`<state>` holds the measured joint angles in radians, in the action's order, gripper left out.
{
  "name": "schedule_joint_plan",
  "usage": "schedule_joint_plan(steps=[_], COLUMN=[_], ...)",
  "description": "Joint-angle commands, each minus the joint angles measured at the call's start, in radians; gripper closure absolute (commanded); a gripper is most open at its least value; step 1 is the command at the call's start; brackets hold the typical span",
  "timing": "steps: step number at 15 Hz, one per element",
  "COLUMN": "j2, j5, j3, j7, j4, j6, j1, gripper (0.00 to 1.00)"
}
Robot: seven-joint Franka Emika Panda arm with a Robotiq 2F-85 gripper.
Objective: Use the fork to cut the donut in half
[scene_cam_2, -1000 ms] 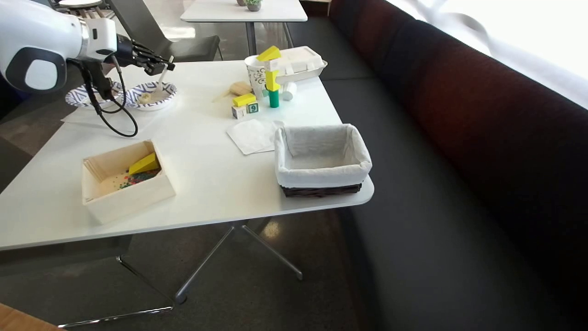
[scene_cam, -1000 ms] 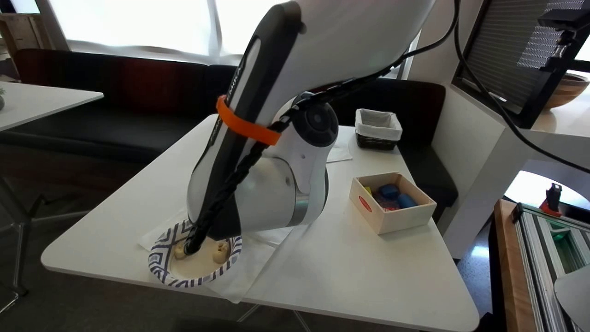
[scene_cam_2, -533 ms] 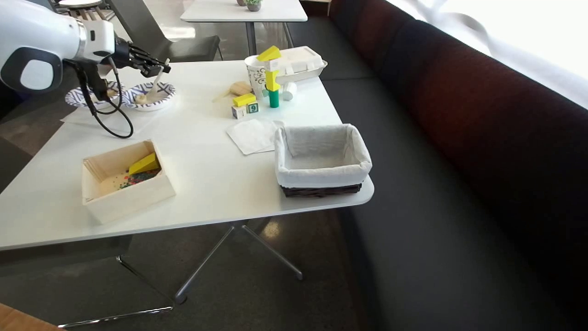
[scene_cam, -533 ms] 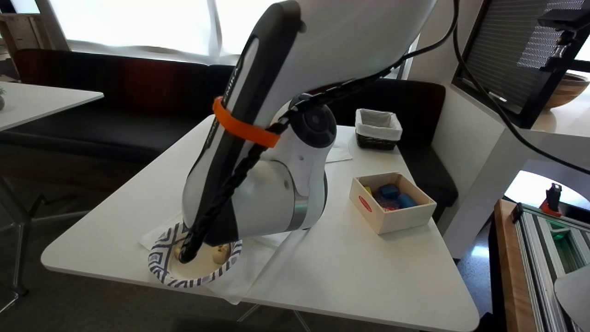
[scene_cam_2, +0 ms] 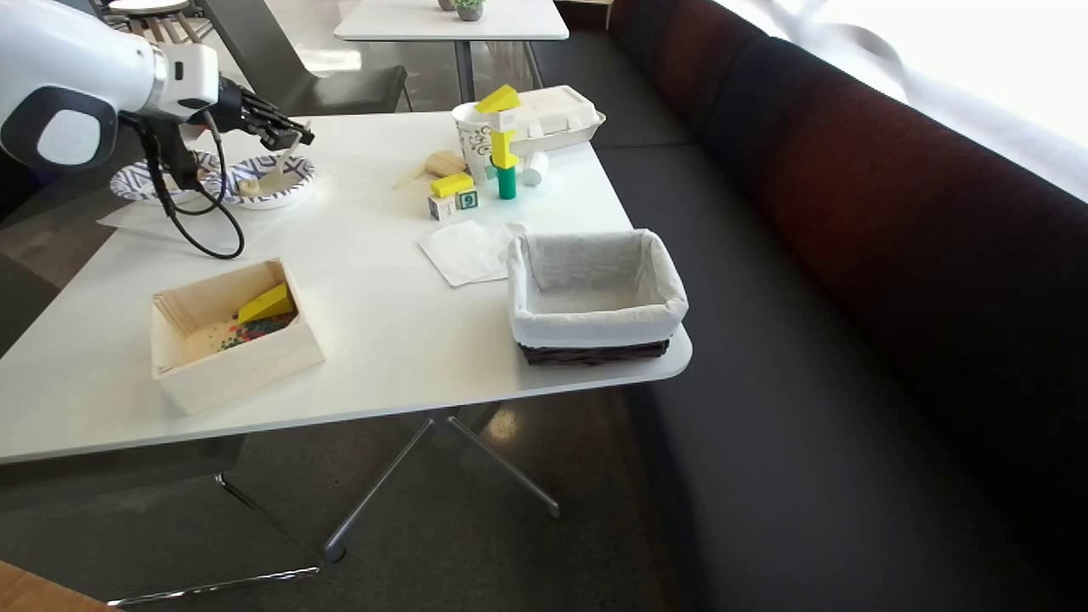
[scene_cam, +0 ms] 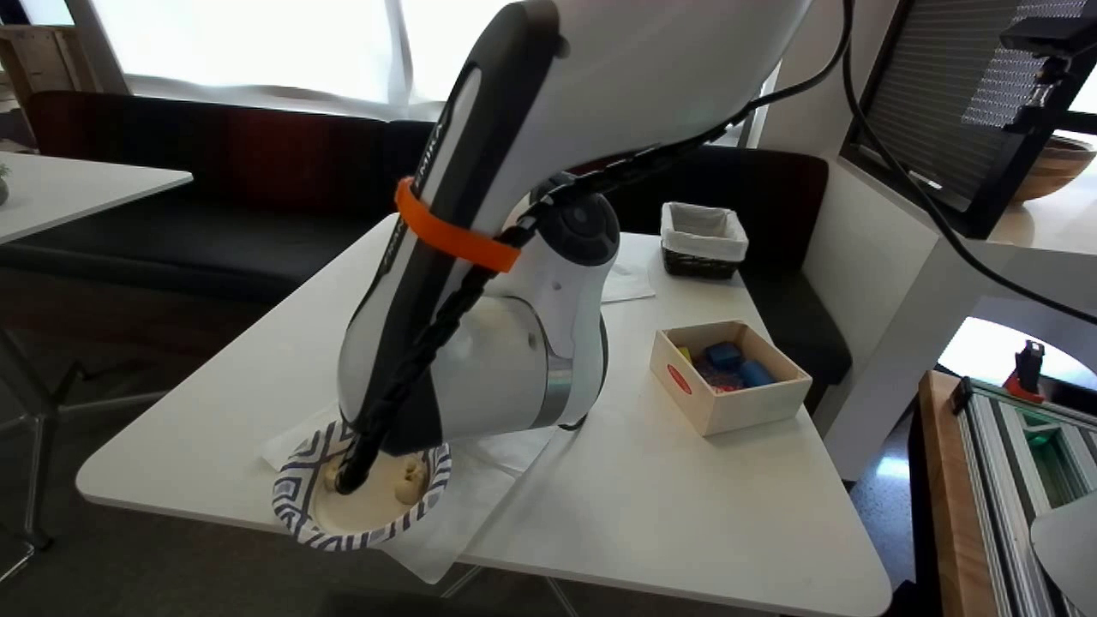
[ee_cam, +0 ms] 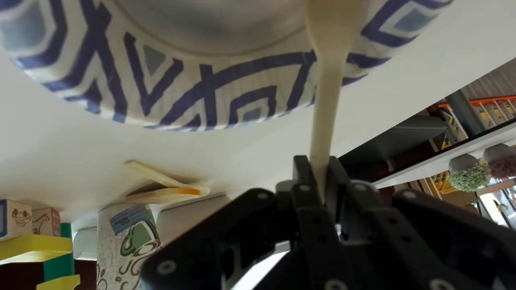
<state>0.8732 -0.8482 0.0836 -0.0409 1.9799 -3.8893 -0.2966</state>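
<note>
Black and almost closed, my gripper (ee_cam: 318,163) pinches the pale fork (ee_cam: 328,88), which slants over the patterned bowl (ee_cam: 225,76), near the donut (scene_cam_2: 248,188)

Looks down toward the window (scene_cam: 248,47) in an exterior view, and along the bench (scene_cam_2: 799,340) in an exterior view. Shares the table (scene_cam: 651,514) in both exterior views. Looks from near on a bowl (ee_cam: 242,86) in the wrist view.

The white table (scene_cam_2: 382,340) carries box (scene_cam_2: 246,367), basket (scene_cam_2: 599,329), apparently napkins (scene_cam_2: 463,252).
</note>
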Motion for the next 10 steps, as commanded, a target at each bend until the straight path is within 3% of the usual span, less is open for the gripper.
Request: schedule_joint_plan(steps=[1,10], j2=[-0.013,-0.055], j5=[0.006,0.058], j3=[-0.004,-0.020], j7=[0.016,0.001], j4=[0.020,0.053], j6=[0.078,0.243], j1=[0.001,0.009], gripper=[0.97,0.97])
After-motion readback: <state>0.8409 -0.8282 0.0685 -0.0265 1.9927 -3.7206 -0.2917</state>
